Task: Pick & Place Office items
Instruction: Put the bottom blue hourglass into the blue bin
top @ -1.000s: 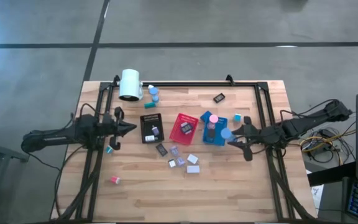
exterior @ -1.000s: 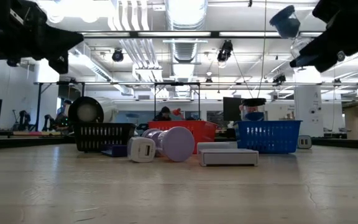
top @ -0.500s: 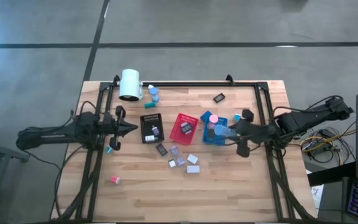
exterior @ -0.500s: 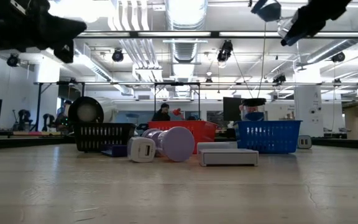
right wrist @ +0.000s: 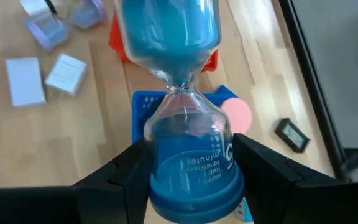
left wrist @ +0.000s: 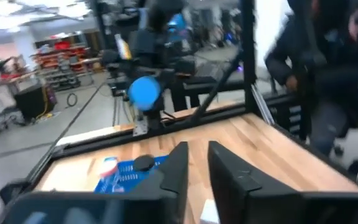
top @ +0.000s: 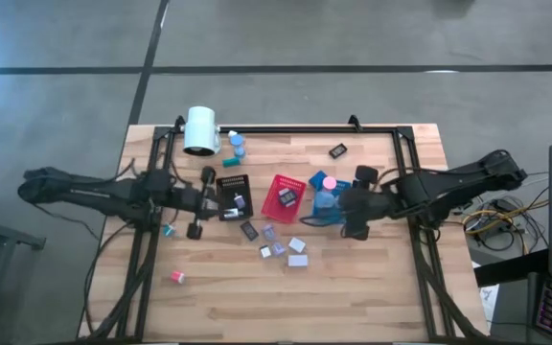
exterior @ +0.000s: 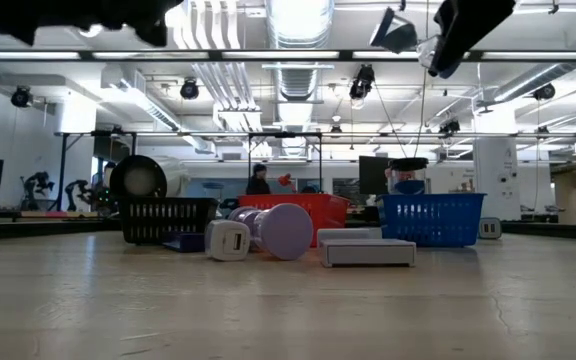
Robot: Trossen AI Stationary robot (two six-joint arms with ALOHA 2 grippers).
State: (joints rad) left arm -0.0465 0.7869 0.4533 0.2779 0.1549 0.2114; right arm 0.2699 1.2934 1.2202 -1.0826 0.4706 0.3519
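My right gripper point(right wrist: 191, 163) is shut on a blue sand timer point(top: 325, 203) and hovers over the blue tray point(top: 316, 182), which holds a pink cap point(top: 330, 182). Well above the table, my left gripper point(left wrist: 197, 163) points level toward the trays, a narrow gap between its fingers and nothing in it. In the high view, my left gripper point(top: 214, 198) is at the left side of the black tray point(top: 235, 197). Loose white, grey and lavender blocks point(top: 297, 252) lie on the wood near the red tray point(top: 283, 196). My right gripper pinches the timer between its two fingers point(right wrist: 122, 179), on the clear glass bulb beside the blue end cap point(right wrist: 166, 163). The fingers come from the table's right, slanting down. The timer sticks out past them with its sand-filled bulb point(right wrist: 166, 37) foremost, lifted clear above the blue tray.
A big white cylinder point(top: 200, 129) lies at the far left corner with blue caps point(top: 237, 143) and a teal bit point(top: 230, 161) beside it. A black piece point(top: 337, 150) lies far right of centre. A small pink piece point(top: 177, 277) lies near left. Black frame rails point(top: 144, 259) run along the table's sides.
My right gripper has risen and gone toward the table's left, tipping downward, carrying the timer over the blue tray. My left gripper has risen and gone toward the table's right, up to the black tray.
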